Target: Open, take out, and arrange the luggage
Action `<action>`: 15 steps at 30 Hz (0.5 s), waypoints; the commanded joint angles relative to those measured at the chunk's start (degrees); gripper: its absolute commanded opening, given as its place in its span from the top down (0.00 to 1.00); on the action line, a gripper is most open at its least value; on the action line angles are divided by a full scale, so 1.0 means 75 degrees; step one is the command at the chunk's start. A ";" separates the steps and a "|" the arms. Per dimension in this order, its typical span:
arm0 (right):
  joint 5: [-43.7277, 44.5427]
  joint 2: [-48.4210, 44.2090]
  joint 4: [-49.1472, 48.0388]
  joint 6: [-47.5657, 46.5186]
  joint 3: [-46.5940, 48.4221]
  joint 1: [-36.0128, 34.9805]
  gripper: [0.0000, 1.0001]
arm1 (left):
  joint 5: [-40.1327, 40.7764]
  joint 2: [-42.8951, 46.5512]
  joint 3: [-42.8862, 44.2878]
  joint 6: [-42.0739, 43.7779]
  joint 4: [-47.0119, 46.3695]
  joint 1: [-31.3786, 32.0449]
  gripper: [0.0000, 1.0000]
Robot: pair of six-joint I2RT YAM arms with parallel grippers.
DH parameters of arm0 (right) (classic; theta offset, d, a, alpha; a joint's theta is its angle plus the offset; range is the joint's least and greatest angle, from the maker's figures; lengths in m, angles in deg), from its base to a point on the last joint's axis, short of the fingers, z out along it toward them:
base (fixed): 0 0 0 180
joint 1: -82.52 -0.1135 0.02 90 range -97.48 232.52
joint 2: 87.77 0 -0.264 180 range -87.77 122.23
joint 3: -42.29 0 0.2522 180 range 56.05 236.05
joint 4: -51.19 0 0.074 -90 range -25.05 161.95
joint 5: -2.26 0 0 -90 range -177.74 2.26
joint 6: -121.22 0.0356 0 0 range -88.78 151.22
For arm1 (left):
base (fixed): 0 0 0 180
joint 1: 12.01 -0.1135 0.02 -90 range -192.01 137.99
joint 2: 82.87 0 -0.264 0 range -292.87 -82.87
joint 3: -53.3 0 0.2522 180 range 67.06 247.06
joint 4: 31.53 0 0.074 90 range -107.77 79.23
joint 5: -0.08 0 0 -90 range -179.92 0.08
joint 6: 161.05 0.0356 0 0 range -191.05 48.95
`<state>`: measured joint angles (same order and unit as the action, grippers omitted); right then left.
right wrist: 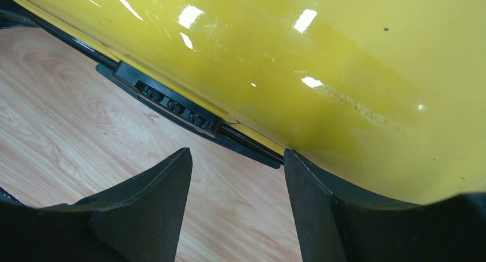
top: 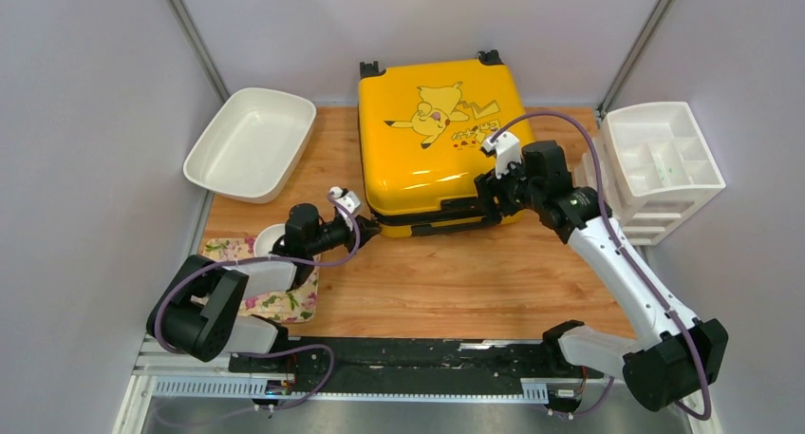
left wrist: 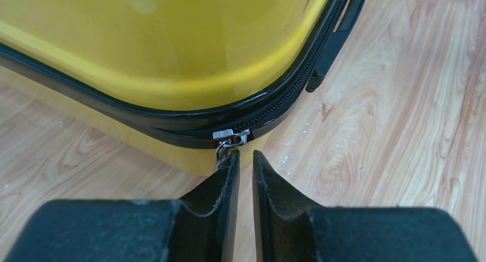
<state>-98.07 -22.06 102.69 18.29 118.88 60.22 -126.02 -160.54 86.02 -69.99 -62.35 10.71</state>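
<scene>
**Two arms at the yellow luggage [top: 437,140]**

Left jaws stand a narrow gap apart, tips at the zipper pull [left wrist: 231,137] on its near left corner. The luggage lies flat at the tabletop's far edge. Right jaws gape open over its near right edge.

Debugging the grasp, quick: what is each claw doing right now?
Left claw: narrowly open, tips at the zipper pull, gripping nothing.
Right claw: wide open beside the suitcase, empty.

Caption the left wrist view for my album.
Left gripper, narrowly open, poised at the zipper pull on the yellow suitcase.
</scene>
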 commanded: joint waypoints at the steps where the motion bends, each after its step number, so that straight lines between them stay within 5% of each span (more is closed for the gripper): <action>1: 0.0334 0.0086 -0.0250 -0.0104 0.0119 0.0115 0.34 | 0.0324 0.0043 0.0425 -0.0106 -0.0701 0.0076 0.78; 7: 0.0428 0.0145 -0.0215 -0.0022 -0.0057 0.0395 0.35 | 0.0372 0.0266 0.0413 -0.0059 -0.0678 0.0076 0.83; 11: 0.0428 0.0156 -0.0227 -0.0022 -0.0150 0.0525 0.36 | 0.0243 0.0476 0.0472 -0.0094 -0.0584 0.0064 1.00; 15: 0.0521 0.0273 -0.0285 -0.0046 -0.0221 0.0630 0.37 | 0.0161 0.0652 0.0484 -0.0013 -0.0373 0.0064 1.00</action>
<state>-96.10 -20.88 104.17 18.33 117.53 64.00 -123.94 -159.10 86.22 -70.84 -60.71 11.06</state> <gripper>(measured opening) 0.636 0.008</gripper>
